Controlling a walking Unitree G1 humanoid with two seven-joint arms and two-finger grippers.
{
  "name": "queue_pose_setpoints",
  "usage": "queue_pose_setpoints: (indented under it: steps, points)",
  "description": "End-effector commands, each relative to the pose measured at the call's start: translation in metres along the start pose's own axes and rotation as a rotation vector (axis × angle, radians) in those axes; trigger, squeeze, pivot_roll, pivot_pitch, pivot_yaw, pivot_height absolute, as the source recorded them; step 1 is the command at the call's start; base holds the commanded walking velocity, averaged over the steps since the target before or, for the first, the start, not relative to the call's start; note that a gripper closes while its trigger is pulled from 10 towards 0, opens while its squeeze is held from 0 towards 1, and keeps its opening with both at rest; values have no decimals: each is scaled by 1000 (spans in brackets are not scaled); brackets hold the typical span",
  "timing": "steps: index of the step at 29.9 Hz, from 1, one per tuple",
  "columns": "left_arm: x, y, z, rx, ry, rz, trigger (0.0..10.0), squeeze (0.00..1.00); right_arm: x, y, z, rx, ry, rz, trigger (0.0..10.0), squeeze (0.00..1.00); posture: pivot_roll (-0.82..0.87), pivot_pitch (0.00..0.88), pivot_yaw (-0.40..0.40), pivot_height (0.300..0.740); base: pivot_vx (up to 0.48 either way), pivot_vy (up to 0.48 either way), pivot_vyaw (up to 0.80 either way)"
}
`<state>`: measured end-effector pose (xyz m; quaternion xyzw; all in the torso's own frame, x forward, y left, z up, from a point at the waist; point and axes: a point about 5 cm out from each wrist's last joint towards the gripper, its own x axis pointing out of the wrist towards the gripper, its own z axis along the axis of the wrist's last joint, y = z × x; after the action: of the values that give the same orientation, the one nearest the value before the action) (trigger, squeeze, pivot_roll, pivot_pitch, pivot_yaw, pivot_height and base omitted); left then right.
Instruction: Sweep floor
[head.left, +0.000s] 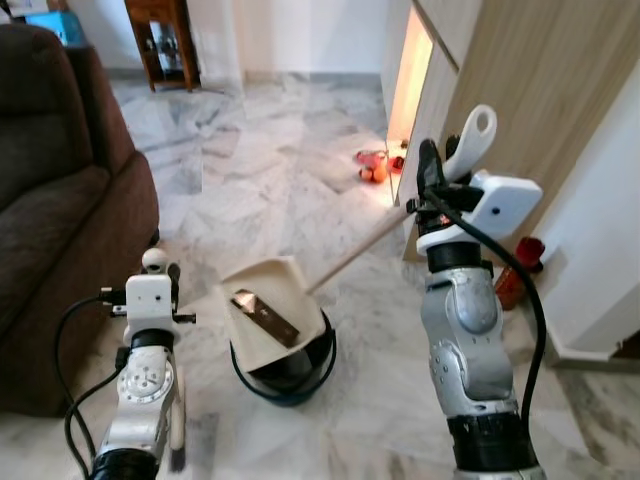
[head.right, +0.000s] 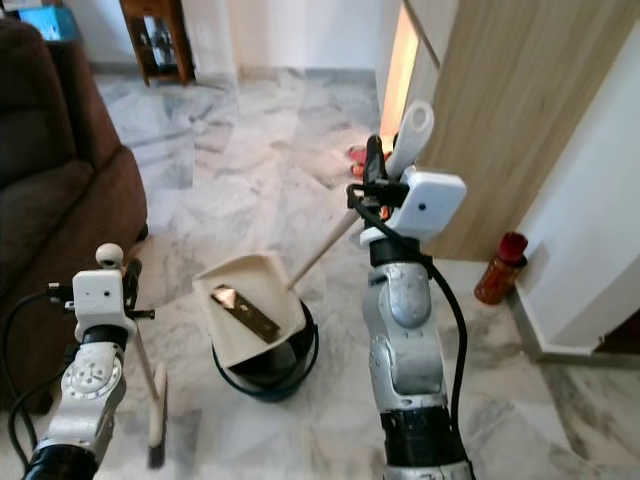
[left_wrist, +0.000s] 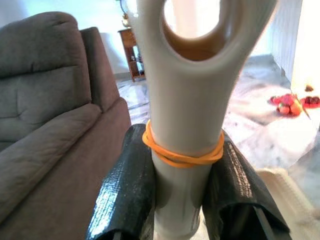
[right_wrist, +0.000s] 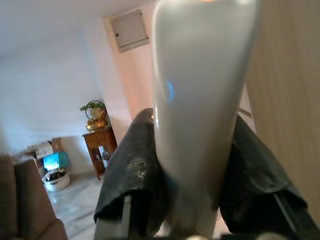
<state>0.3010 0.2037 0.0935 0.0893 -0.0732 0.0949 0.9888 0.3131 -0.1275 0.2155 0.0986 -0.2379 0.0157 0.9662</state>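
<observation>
Our right hand (right_wrist: 192, 165) is raised beside the wooden cabinet (head.left: 540, 110), its fingers (right_wrist: 131, 170) pinching the pale handle (head.left: 472, 140) of the dustpan (head.left: 270, 312). We follow that long handle down and leftward to the pan, which sits tilted on the black bucket (head.left: 290, 372) out on the open marble floor (head.left: 280, 170). We can see a dark, flat bit of debris (head.left: 265, 316) lying in the pan. Over to our left hand (left_wrist: 182, 192): its fingers (left_wrist: 127, 190) are pressed onto the broom (left_wrist: 187, 100) handle, which wears an orange rubber band (left_wrist: 182, 152) just above the grip. The broom head (head.right: 157, 420) rests on the floor by the brown sofa (head.left: 60, 200). Red things (head.left: 373, 165) lie at the cabinet's lit foot, and a red bottle (head.right: 498, 268) stands on the floor by the wall.
</observation>
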Motion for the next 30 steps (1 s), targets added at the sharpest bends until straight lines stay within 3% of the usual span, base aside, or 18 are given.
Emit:
queue_pose_setpoints:
  steps: [1,6,24,30]
  points:
    - [5,9,8,18,-41,20,10000,0,7,13,20,19,-102,43,10000,0,114,0,15,740,292,0,0]
    - [5,9,9,18,-43,22,10000,0,7,14,20,21,-101,49,10000,0,114,0,13,740,292,0,0]
    - [2,7,8,10,-51,20,10000,0,4,15,19,19,-97,49,10000,0,114,0,9,740,0,0,0]
    - [1,7,7,11,-46,18,10000,0,5,16,24,-63,-137,52,10000,0,114,0,6,740,0,0,0]
